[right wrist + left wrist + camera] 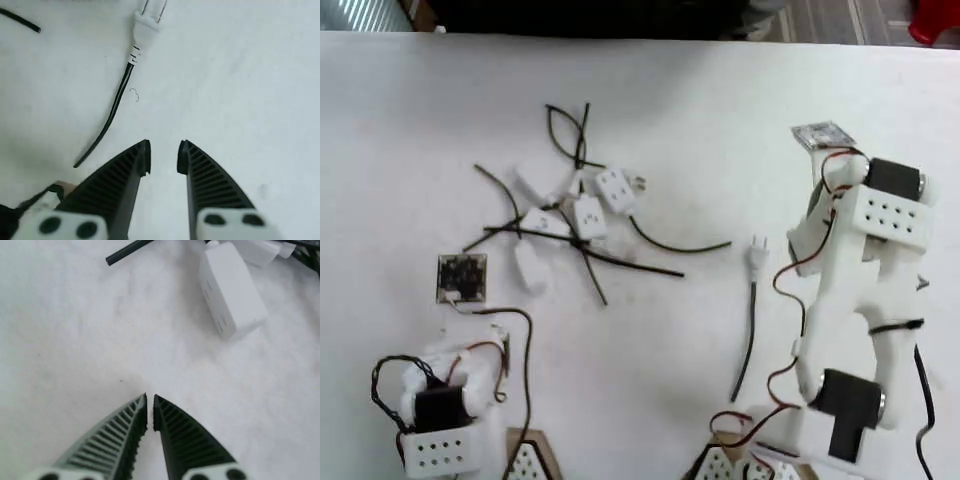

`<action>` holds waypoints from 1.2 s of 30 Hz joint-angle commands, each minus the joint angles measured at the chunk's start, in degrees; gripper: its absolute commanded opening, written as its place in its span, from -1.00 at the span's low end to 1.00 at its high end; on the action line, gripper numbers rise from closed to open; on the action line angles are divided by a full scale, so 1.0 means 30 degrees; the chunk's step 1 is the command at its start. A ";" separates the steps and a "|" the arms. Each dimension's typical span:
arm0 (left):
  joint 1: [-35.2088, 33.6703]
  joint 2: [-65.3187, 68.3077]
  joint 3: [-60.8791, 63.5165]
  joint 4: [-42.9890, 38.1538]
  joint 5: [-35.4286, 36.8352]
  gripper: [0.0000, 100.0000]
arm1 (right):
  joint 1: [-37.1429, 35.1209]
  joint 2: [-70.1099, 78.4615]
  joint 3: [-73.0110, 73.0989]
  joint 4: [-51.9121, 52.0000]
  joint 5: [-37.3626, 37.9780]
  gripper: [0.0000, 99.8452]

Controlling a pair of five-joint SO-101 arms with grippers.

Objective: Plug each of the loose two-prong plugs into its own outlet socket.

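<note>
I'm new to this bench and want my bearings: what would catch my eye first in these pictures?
First, the heap of white outlet sockets tangled with black cords, left of the middle of the table. Then a lone two-prong plug on its own black cord, lying apart to their right. It sits ahead of the right claw, which is open and empty.

Left arm sits folded at the high view's lower left, the left claw pinched together; right arm extends up the right side, the right claw slightly parted.
</note>
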 commanded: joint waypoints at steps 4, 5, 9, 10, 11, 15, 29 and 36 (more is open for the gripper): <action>0.0278 -0.0073 -0.0059 -0.0176 -0.0176 -0.91 | 0.0454 -0.2681 0.0176 -0.0425 0.7414 -0.92; 0.0278 -0.0073 -0.0059 -0.0176 -0.0176 -0.91 | 0.0396 -0.2711 0.0440 -0.0454 0.8791 -0.95; 0.0278 -0.0073 -0.0059 -0.0176 -0.0176 -0.91 | 0.0132 -0.2330 0.1934 -0.2037 1.3919 -0.96; 0.0278 -0.0073 -0.0059 -0.0176 -0.0176 -0.91 | 0.0073 -0.2183 0.2462 -0.2623 1.4828 -0.96; 0.0278 -0.0073 -0.0059 -0.0176 -0.0176 -0.91 | 0.0015 -0.2007 0.2930 -0.3209 1.5590 -0.96; 0.0278 -0.0073 -0.0059 -0.0176 -0.0176 -0.91 | -0.0454 -0.1333 0.4630 -0.5612 1.7436 -0.96; 0.0278 -0.0073 -0.0059 -0.0176 -0.0176 -0.91 | -0.2505 0.2447 0.6418 -1.1092 1.7201 -0.50; 0.0278 -0.0073 -0.0059 -0.0176 -0.0176 -0.91 | -0.4557 0.4029 0.3663 -1.0007 0.9875 -0.50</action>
